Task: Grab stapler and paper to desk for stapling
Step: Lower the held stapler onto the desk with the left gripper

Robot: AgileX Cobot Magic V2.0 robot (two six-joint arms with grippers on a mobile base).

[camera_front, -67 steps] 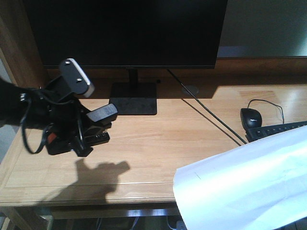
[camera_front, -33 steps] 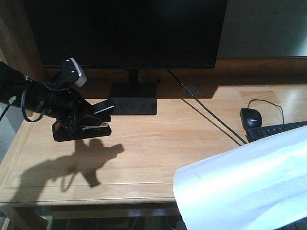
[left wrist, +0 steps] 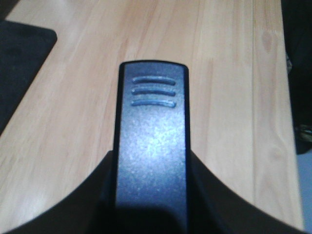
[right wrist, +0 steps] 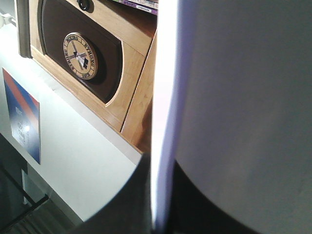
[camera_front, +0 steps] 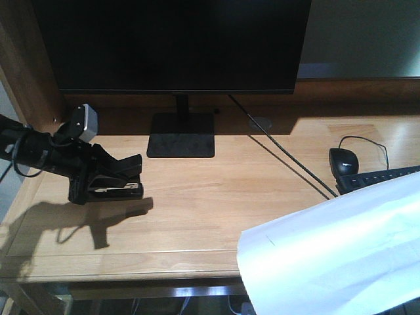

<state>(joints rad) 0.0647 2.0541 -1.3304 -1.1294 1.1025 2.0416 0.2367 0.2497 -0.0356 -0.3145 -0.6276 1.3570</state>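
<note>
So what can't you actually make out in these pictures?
- Front view: the paper runs off the bottom right edge, so whatever holds it is out of frame.
- Front view: the left pincer and shadow hide whether the stapler touches the desk.
- Front view: the paper covers most of the keyboard.
- Left wrist view: the stapler blocks the pincer's tips.

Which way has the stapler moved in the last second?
Yes. The stapler, in the left tool, went left, away from the monitor stand, and down toward the desk.
</note>
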